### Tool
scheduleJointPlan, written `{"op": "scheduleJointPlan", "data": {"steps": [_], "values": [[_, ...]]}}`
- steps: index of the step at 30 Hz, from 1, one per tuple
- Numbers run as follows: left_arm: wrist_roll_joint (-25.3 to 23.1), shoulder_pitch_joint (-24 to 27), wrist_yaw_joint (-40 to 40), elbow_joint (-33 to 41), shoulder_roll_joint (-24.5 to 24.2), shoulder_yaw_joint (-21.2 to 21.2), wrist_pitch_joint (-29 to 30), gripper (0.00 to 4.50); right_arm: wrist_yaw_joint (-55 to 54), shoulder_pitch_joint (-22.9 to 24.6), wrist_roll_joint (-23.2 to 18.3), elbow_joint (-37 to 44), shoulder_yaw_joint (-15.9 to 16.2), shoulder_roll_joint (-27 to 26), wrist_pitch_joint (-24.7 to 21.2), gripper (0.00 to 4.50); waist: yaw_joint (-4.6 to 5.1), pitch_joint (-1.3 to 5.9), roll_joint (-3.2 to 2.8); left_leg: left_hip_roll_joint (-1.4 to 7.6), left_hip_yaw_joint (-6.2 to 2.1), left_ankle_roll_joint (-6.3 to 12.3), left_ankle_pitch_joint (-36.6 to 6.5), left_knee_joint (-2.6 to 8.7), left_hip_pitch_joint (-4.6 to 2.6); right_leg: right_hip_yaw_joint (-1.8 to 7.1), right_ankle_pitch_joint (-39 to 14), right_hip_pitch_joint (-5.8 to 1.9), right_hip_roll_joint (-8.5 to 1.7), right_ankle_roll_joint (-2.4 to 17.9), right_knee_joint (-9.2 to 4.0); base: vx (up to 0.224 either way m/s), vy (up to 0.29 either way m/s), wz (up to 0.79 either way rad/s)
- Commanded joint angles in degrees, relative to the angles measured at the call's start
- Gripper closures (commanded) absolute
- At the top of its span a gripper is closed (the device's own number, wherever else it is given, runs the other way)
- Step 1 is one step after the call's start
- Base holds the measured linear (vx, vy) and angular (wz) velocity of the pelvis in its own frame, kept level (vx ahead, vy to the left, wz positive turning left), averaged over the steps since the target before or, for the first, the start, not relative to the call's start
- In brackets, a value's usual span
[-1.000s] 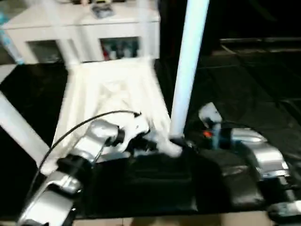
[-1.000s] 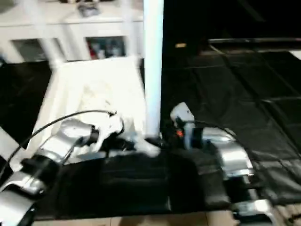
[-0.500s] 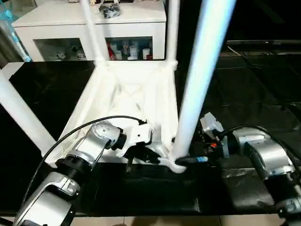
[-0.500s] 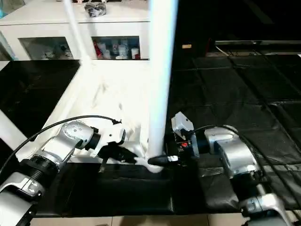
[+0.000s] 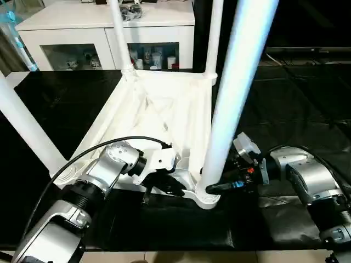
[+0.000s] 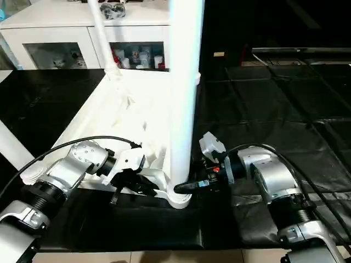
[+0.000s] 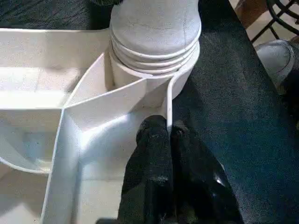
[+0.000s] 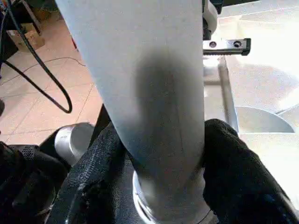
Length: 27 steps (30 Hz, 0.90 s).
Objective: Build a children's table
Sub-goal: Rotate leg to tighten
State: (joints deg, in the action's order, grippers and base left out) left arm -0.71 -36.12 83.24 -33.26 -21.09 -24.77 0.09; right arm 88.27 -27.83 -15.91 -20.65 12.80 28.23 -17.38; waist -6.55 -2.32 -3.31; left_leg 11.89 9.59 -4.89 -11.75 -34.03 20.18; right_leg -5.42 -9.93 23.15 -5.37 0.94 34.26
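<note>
The children's table lies upside down on the black mat, its ribbed white top (image 5: pixel 159 109) facing up. White legs stand in its corner sockets. The near-right leg (image 5: pixel 236 93) rises tall in front of me. My left gripper (image 5: pixel 167 189) is shut on the top's thin rim wall (image 7: pixel 167 107), just beside that leg's socket (image 7: pixel 154 51). My right gripper (image 6: pixel 184 188) comes in from the right at the leg's base. In the right wrist view its black fingers (image 8: pixel 105 158) press against both sides of the leg (image 8: pixel 149 70).
Other legs stand at the far left (image 5: pixel 122 38), far right (image 5: pixel 215 38) and near left (image 5: pixel 24 129) corners. A white cabinet with glass doors (image 5: pixel 82 27) stands behind the table. Black mat (image 5: pixel 296 109) stretches to the right. A black cable (image 5: pixel 93 150) arcs over my left forearm.
My right gripper's fingers have closed in around the base of the near-right leg. The left gripper stays pinched on the rim. The head view has shifted and steadied.
</note>
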Motion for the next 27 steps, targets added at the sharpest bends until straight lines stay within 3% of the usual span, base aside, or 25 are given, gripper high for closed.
{"op": "scheduleJointPlan", "data": {"steps": [1,10,11,13,16,19,20,21,24,27], "values": [[-0.22,-0.30,1.00,0.97,0.09,-0.96,-0.70,4.50,2.25,-0.18,-1.03,0.63,1.10,-0.13,-1.08,2.42,0.30,4.01,1.09,1.17,0.34,5.64,-4.39,3.29,0.21,2.60,-8.77,-3.60,-2.80,13.32,-3.12,0.000,0.000,0.00],[0.04,-0.99,-2.51,-0.37,1.64,0.67,2.58,4.50,-1.12,3.24,-3.06,4.76,0.01,-1.48,-3.02,2.44,0.25,4.02,1.05,1.17,0.37,5.50,-4.45,3.28,0.16,2.62,-8.08,-3.64,-2.69,13.42,-3.14,0.000,0.000,0.00],[-0.15,-1.23,-3.99,-0.71,2.10,1.06,3.10,4.50,-3.93,3.56,-2.74,4.86,-0.57,-2.39,-3.85,2.44,0.15,3.91,0.79,1.17,0.32,5.30,-5.01,3.35,0.16,2.58,-9.21,-3.57,-2.76,13.30,-3.30,0.000,0.000,0.00],[-0.77,-1.57,-5.81,-1.27,2.55,1.24,3.72,4.50,-8.44,3.84,-1.71,4.76,-1.20,-3.89,-4.65,2.44,0.33,3.67,0.84,1.10,0.27,4.45,-6.16,3.58,0.20,2.56,-12.14,-3.62,-2.73,12.20,-3.71,0.000,0.000,0.00],[-1.35,-3.38,-14.35,-3.47,6.05,3.41,9.11,4.50,-23.28,4.49,2.67,4.68,-2.25,-9.88,-5.87,2.48,1.33,3.15,0.81,0.42,0.24,1.47,-9.95,3.90,-0.11,2.21,-23.30,-3.39,-2.66,8.00,-5.05,0.000,0.000,0.00],[-0.73,-5.12,-20.91,-5.22,9.52,5.72,12.55,4.50,-31.77,3.54,5.42,3.52,-2.68,-14.00,-7.14,2.49,2.31,2.94,0.92,0.02,-0.03,0.72,-11.45,4.00,0.05,1.80,-29.71,-3.50,-2.69,5.01,-5.82,-0.035,-0.004,-0.02],[-0.49,-5.63,-22.62,-5.72,10.49,6.38,13.47,4.50,-34.20,3.16,6.03,3.11,-2.88,-15.20,-7.75,2.50,2.98,2.80,0.78,-0.10,0.07,0.81,-11.77,3.96,0.10,1.78,-30.37,-3.18,-2.46,4.51,-6.10,0.000,0.000,0.00],[-0.39,-5.86,-23.43,-5.96,10.92,6.68,13.83,4.50,-35.31,2.96,6.28,2.91,-3.00,-15.75,-8.03,2.51,3.58,2.93,0.80,-0.19,-0.06,0.91,-12.74,3.91,-0.10,1.59,-30.87,-3.11,-2.41,4.44,-6.27,0.000,0.000,0.00],[0.20,-7.79,-30.24,-7.86,14.36,9.19,15.99,4.50,-44.84,0.83,8.26,0.94,-4.15,-20.34,-9.61,2.51,4.54,3.16,0.81,-0.13,-0.21,1.72,-12.09,4.00,0.29,1.63,-27.01,-3.25,-2.33,5.69,-5.95,0.000,0.000,0.00],[0.00,-9.14,-35.11,-9.10,16.89,11.26,17.26,4.50,-52.16,-1.05,9.61,-0.40,-5.46,-24.12,-10.53,2.51,4.94,3.32,0.80,-0.12,-0.13,2.20,-10.97,3.92,0.30,1.77,-24.57,-3.24,-2.34,6.83,-5.74,0.000,0.000,0.00]]}}
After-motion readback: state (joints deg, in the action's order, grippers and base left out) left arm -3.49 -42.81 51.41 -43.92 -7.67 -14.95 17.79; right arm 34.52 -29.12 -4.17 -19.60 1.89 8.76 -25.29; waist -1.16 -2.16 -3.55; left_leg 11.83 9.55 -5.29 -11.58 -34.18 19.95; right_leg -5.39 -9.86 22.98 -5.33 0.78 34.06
